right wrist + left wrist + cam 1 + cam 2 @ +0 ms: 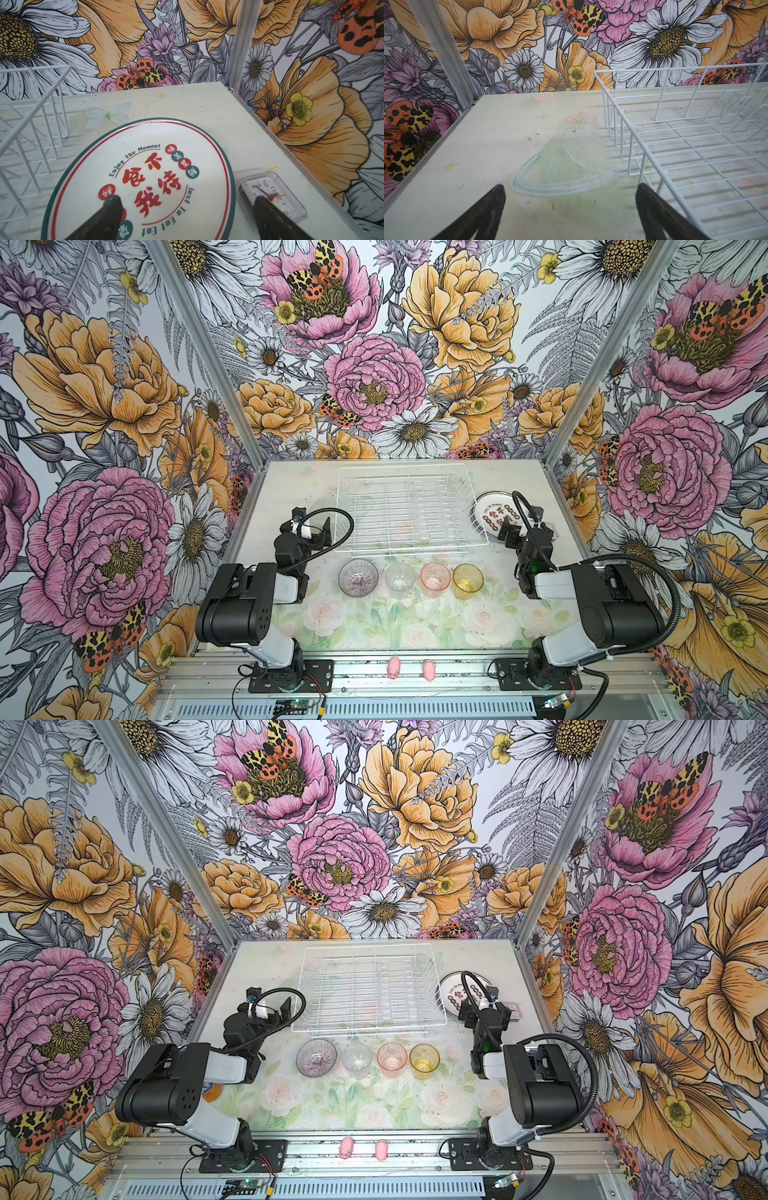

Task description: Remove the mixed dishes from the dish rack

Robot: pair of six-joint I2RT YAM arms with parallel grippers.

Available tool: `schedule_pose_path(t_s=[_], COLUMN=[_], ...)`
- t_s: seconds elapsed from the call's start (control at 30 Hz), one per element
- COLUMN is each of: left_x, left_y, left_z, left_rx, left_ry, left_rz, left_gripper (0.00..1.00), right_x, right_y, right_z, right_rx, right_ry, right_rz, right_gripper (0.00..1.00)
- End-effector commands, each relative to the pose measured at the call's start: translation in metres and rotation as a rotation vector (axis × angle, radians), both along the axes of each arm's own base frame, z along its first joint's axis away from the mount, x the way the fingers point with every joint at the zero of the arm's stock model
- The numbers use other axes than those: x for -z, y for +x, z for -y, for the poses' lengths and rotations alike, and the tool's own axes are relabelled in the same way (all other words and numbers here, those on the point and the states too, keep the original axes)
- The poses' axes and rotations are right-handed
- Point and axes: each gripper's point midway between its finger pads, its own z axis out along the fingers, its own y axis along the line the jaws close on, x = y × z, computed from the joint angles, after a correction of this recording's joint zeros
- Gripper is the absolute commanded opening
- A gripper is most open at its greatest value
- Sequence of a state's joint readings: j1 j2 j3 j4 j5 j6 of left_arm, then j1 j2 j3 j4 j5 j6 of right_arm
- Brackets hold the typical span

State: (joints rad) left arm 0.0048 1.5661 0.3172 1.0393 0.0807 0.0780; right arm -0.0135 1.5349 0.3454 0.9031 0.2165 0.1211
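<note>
Looks pretty much done to me: the dish rack (411, 548) sits at the back middle of the table with nothing in it. The plates (488, 506) lie stacked flat just beside its right wall (can't count them from here). In front of the rack there's a row of 4: the ribbed bowl (358, 577), clear tumbler (400, 576), pink tumbler (435, 576) and amber tumbler (468, 578), all upright.

The right gripper (187, 198) hangs spread wide and holds nothing, 1 finger over the top plate (145, 166) and the other over a little clock (268, 186) next to the stack. The left gripper (571, 185) is wide open and empty too, right by the rack's near left corner.

What I'd worry about is the pull-back. If the right arm dips or swings sideways, a finger could shove the top plate off the stack or clip the clock. The left finger is close enough to the corner wire to snag it and drag the rack into the glasses
</note>
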Motion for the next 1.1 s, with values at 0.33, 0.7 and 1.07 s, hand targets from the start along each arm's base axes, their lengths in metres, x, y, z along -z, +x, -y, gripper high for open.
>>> schedule_pose_path(t_s=[0.33,0.7,1.07], left_x=[-0.0087,-0.0068,-0.0060], left_y=[0.0005,0.0061,0.0061], left_z=[-0.0024,-0.0054,-0.0052], left_rx=[-0.022,-0.032,-0.031], left_ry=[0.001,-0.009,-0.009], left_rz=[0.026,-0.001,-0.004], left_gripper=[0.99,0.99,0.99], right_x=[-0.0120,-0.0116,-0.0117], right_y=[0.0058,0.0056,0.0056], right_z=[0.0005,0.0008,0.0005], right_rx=[0.006,0.007,0.006], right_ry=[-0.004,-0.004,-0.005], right_rz=[0.045,0.044,0.044], right_gripper=[1.00,0.99,0.99])
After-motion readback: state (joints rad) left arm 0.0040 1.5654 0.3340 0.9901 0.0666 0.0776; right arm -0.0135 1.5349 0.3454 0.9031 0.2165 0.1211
